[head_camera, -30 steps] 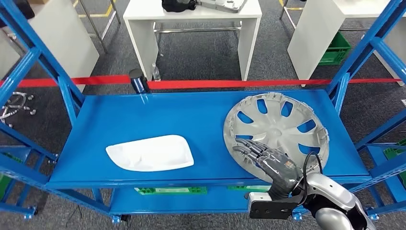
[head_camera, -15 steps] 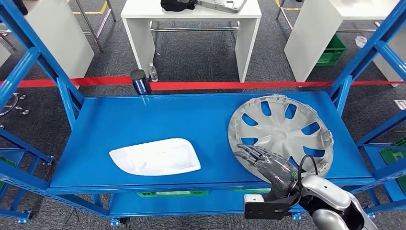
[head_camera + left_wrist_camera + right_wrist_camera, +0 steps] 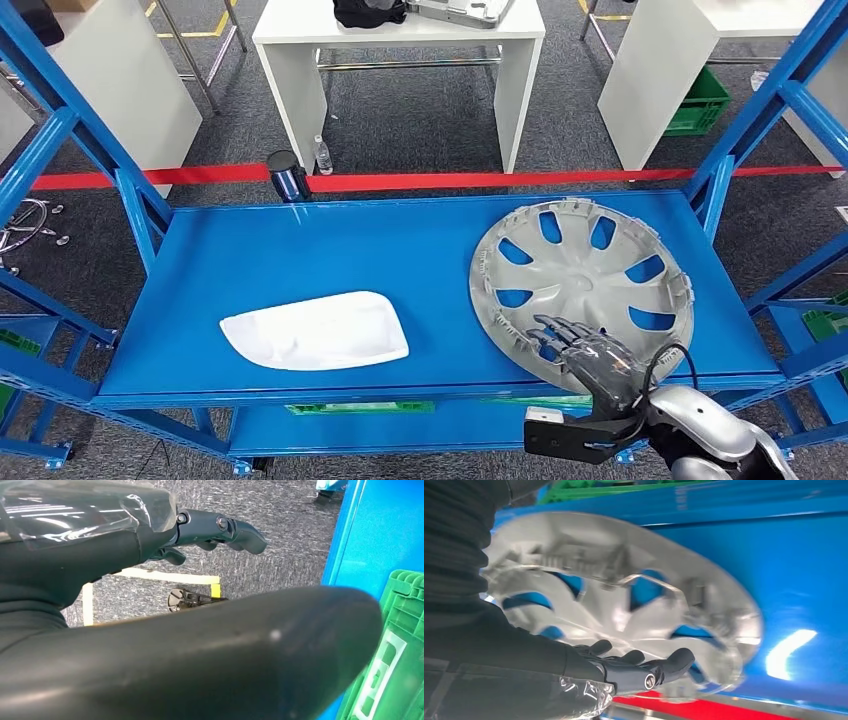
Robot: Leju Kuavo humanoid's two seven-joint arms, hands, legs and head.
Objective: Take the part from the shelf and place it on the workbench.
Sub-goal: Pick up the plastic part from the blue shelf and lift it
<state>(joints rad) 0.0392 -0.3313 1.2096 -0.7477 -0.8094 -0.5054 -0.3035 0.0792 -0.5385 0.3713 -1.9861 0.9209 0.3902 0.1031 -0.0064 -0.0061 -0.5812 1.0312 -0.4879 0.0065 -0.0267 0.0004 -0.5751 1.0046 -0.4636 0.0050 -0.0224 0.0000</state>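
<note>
Hubcap (image 3: pixel 582 282) on blue shelf (image 3: pixel 300 250), right hand (image 3: pixel 590 352) fingers spread over its rim, wrist view shows underside ribs

White tray (image 3: pixel 315 330) left; green crate (image 3: pixel 698 103) rear.

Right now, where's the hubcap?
In the head view, the silver hubcap lies on the blue shelf's right side, the right hand at its near rim.
</note>
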